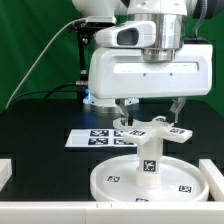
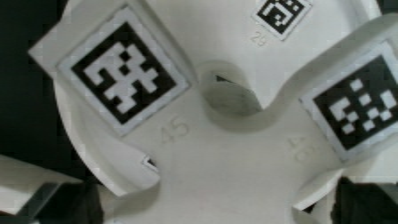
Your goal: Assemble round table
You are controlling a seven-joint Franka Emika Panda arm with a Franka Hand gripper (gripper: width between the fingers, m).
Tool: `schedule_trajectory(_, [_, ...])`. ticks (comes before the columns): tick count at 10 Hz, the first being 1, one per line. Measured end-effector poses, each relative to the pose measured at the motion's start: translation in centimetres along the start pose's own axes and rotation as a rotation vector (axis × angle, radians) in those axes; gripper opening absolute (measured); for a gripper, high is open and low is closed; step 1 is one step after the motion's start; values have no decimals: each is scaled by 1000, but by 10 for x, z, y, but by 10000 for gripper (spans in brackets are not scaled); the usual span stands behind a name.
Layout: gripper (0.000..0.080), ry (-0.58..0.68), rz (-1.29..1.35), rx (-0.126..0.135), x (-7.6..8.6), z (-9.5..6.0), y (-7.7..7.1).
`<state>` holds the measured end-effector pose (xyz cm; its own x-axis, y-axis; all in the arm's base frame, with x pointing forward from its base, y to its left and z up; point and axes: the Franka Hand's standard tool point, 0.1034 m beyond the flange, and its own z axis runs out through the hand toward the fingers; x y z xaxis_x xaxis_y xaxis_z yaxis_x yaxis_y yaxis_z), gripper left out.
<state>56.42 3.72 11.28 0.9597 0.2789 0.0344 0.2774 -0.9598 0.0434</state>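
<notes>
Nearest the exterior view, the round rimmed disc (image 1: 150, 182) is lying flat on the black table (image 1: 40, 150), and the short thick leg (image 1: 150, 158) is standing upright from its middle, its long axis vertical. On top of that leg the small lobed foot (image 1: 153, 130) is sitting, tagged lobes spreading out level to both sides. I am hovering directly over it: my tool (image 1: 150, 108) is pointing straight down along the leg's axis, its two fingers (image 1: 124, 108) hanging on either side of the foot's hub and reaching about to the level of the lobes.

From my wrist view the foot (image 2: 222, 100) is filling the picture, with its central hub just under the camera and a tagged lobe on each side. I am seeing no clear contact between fingers and foot, so I judge the tool to be standing apart and holding nothing.

The coming move hinges on this stacking: foot, leg and tool are all sharing one vertical line, so any grip or turn should work about that line.

Farther back, the marker board (image 1: 95, 138) is lying flat behind the disc.
</notes>
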Motion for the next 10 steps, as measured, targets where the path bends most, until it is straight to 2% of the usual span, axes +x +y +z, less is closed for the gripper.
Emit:
schedule_trajectory(4, [649, -14, 57, 1, -2, 9, -10])
schedule_trajectory(6, [649, -7, 56, -6, -1, 13, -10])
schedule_trajectory(7, [609, -7, 68, -6, -1, 13, -10])
schedule_trajectory(8, [609, -7, 84, -7, -1, 13, -9])
schedule_trajectory(9, [468, -6, 89, -9, -1, 12, -6])
schedule_trajectory(10, [437, -6, 98, -9, -2, 13, -6])
